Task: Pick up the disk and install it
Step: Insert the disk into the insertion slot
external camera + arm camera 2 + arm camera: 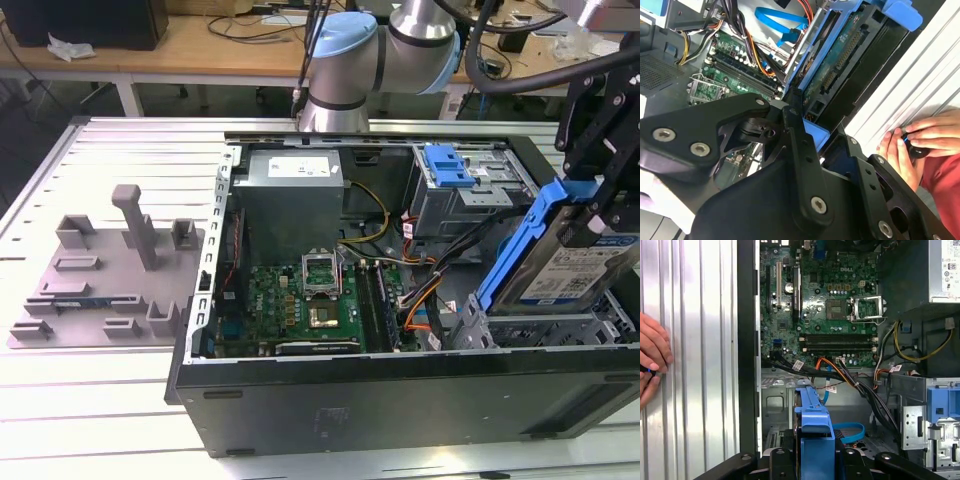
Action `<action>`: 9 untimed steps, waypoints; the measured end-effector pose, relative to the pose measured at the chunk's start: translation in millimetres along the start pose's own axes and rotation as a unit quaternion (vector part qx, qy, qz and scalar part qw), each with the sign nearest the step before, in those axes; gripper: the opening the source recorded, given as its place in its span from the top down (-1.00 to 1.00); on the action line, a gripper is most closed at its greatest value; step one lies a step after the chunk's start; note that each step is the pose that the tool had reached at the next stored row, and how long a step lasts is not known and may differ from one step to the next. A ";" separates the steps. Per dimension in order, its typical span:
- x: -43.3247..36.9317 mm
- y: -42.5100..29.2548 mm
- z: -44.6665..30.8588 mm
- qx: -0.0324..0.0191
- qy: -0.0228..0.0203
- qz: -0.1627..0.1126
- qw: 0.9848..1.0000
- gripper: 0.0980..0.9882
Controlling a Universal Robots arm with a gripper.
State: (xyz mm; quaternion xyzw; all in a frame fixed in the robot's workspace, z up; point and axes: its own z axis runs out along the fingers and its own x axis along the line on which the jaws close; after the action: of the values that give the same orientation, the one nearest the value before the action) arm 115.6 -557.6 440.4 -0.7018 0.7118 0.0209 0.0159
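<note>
Disk (pixel 578 262) and gripper (pixel 590 190) are showing at the exterior view's right, where the black fingers are clamping the silver drive by its upper end. It is leaning tilted, with its label facing near and its blue rail running down toward the metal bay at the right end of the open computer case (pixel 400 390). The picture's edge is cutting off the disk's right side and most of the gripper, and whether the lower end is touching the bay is hard to tell. Inside the case the motherboard (pixel 300 300) is lying toward the left, with the power supply (pixel 290 185) beyond it. A grey fixture plate (pixel 110 275) is sitting on the ribbed table (pixel 100 410) at the exterior view's left, just beside the case. The robot arm (pixel 375 45) is rising behind, cropped at the top.

In the second wrist view the gripper's black links are hiding where the fingers are meeting the disk (pixel 840 55), so only its green circuit-board underside and blue rail are peeking past. A person's hands (pixel 920 145) are resting on the table beside the case, holding something small and dark that is too unclear to name.

In the first wrist view the disk (pixel 815 422) is appearing edge-on, its blue rail standing squeezed between the fingers of the gripper (pixel 815 462), whose tips are being cut off.
</note>
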 end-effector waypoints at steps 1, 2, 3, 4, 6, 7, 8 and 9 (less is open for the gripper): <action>0.1 0.0 1.0 0.000 0.000 0.000 1.000 0.39; 0.1 0.0 2.1 0.000 0.000 0.000 1.000 0.39; 0.2 0.0 2.9 0.000 0.000 0.000 1.000 0.39; 0.2 0.0 3.9 0.000 0.000 0.000 1.000 0.39; 0.3 0.0 6.4 0.000 0.000 0.000 1.000 0.39; 0.4 0.0 7.2 0.000 0.000 0.000 1.000 0.39; 0.4 -0.1 8.6 0.000 0.000 0.000 1.000 0.39; 0.5 -0.1 9.7 0.000 0.000 0.000 1.000 0.39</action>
State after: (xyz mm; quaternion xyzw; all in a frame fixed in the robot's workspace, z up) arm 115.6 -557.6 430.6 -0.7020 0.7117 0.0209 0.0159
